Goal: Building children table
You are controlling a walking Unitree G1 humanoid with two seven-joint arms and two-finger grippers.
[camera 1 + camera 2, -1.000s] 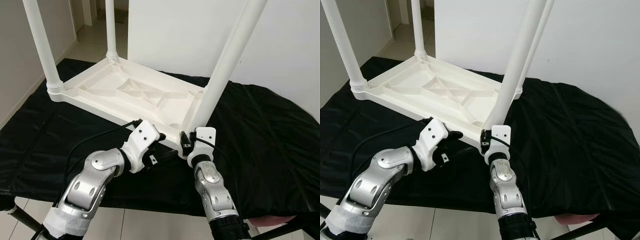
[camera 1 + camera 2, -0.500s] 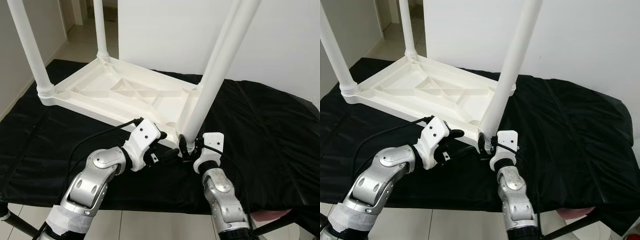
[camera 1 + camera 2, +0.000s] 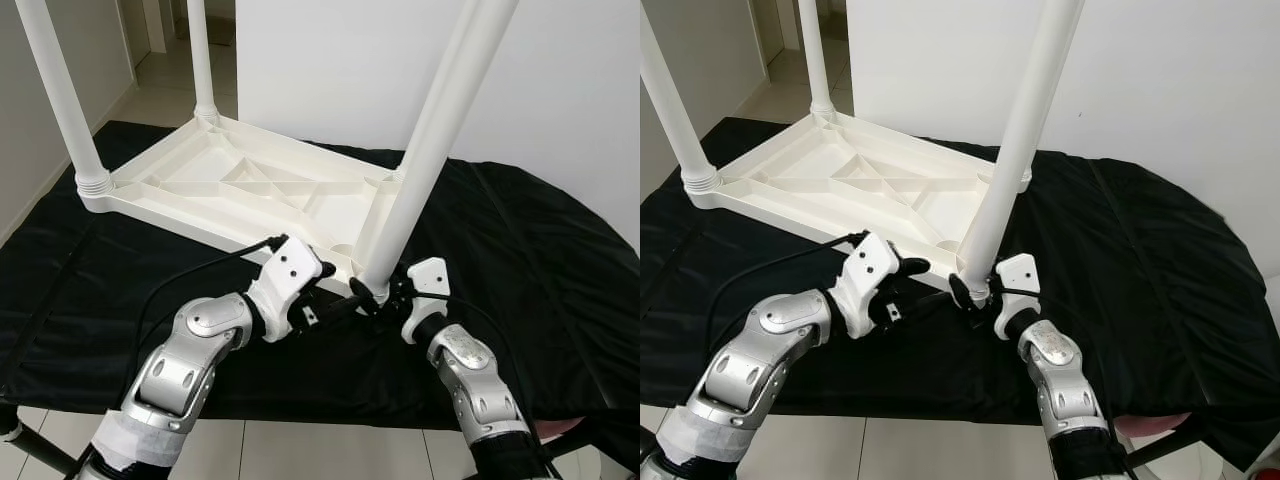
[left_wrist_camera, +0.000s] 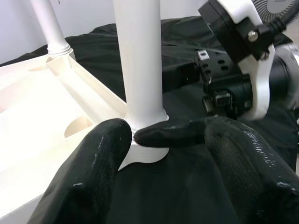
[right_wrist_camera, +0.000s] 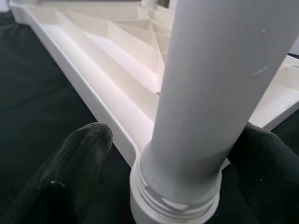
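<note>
A white plastic children's table (image 3: pixel 230 185) lies upside down on a black cloth (image 3: pixel 520 250), its legs pointing up. The near leg (image 3: pixel 430 140) stands in the front right corner socket, and its threaded base (image 5: pixel 173 200) is visible at the socket. My right gripper (image 3: pixel 372 292) is shut around that base, one finger on each side of the leg (image 5: pixel 210 93). My left gripper (image 3: pixel 335 288) is open at the same corner, just left of the leg. One of its fingers (image 4: pixel 93 163) hovers above the table's rim, the other (image 4: pixel 243 172) over the cloth.
Two more legs rise at the left (image 3: pixel 65 90) and the far corner (image 3: pixel 200 55). The cloth-covered surface ends just in front of my arms, above a tiled floor (image 3: pixel 300 450). A white wall (image 3: pixel 350 60) stands close behind.
My right forearm has swung out to the right and the wrist has turned, while its fingers stay at the leg's base. The left gripper holds its place. The camera shifted slightly.
</note>
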